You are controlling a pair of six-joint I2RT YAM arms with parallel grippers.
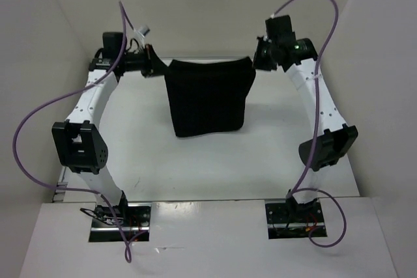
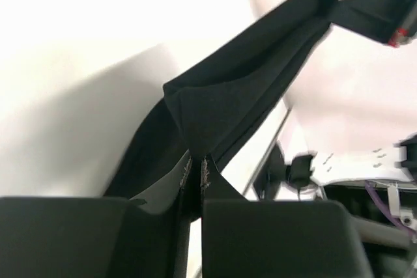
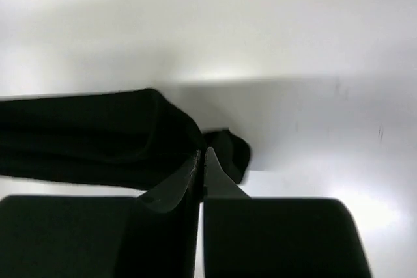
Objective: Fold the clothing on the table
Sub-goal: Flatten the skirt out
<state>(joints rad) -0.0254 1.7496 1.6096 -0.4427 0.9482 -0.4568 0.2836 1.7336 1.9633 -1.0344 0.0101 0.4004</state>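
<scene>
Top view: your left pincer (image 1: 155, 68) and right pincer (image 1: 259, 60) are both up at the far side of the table (image 1: 143, 161), each closed on an upper corner of the clothing (image 1: 208, 99). The top hem is stretched taut between them. The black cloth hangs down as a flat panel. You can't tell whether its lower edge touches the table.

Left wrist view: the left pincer's (image 2: 196, 164) jaws are narrow, almost together, pinching a pointed corner of the clothing (image 2: 221, 109). The hem runs up and away to the far corner.

Right wrist view: the right pincer's (image 3: 201, 161) jaws are pressed together on the cloth. The clothing (image 3: 85, 138) bunches to the left, and a small tuft pokes out to the right of the tips.
</scene>
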